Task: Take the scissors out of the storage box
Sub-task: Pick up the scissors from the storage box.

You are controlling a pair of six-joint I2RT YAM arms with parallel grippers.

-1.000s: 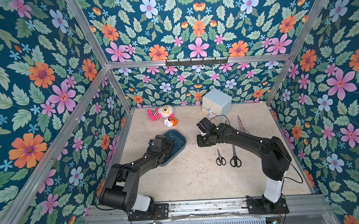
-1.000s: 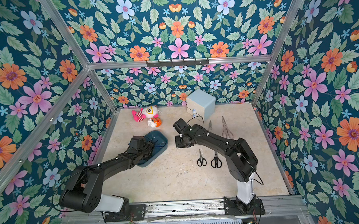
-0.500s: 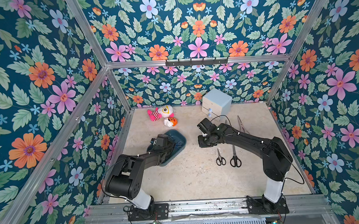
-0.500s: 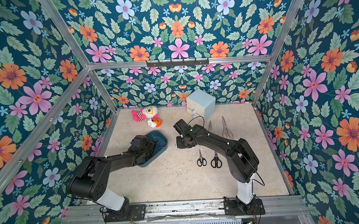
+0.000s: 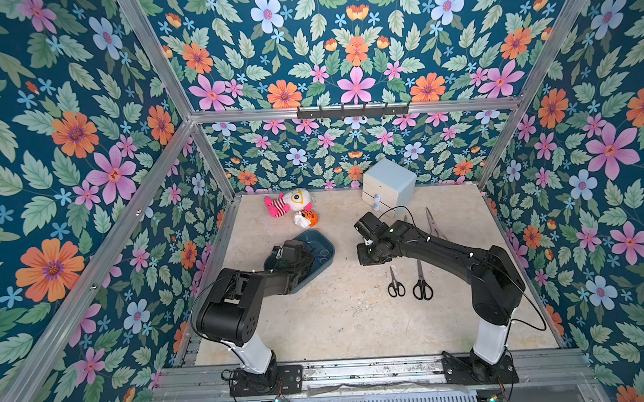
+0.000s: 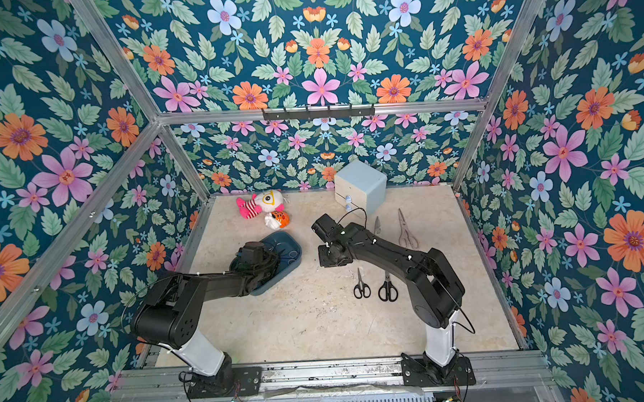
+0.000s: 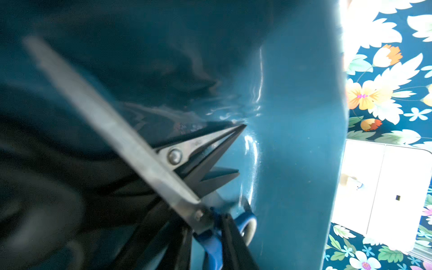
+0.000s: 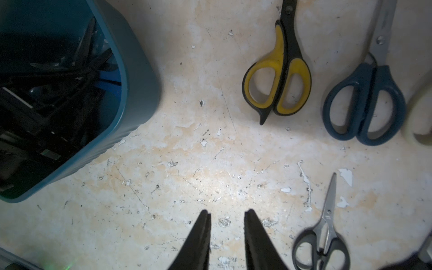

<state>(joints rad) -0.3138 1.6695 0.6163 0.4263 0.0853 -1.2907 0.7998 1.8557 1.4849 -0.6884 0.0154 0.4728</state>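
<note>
Floral-papered walls close in a scuffed pale tabletop (image 5: 337,320), where the teal storage box (image 5: 321,265) sits toward the left with a tangle of scissors inside. The left gripper (image 5: 294,258) reaches down into the box. The blurred left wrist view does not show whether its jaws grip anything. It does show a long steel blade (image 7: 112,126) slanting close across the lens, over a black-bladed pair (image 7: 174,156) and a blue-handled pair (image 7: 211,247). The left arm hides most of them from both top views.

The right gripper (image 8: 226,221) hovers over bare table beside the box, its jaws a narrow gap apart and empty. Two black-handled pairs (image 5: 396,285) lie out beside the right arm in both top views. Only the right wrist view shows a yellow-black pair (image 8: 279,79) and a dark blue pair (image 8: 365,102) also out on the table.

The scissors look stiff, light and slick, and piled like this they may snag one another. The pivot, or the shank just behind it, seems the surest hold.
</note>
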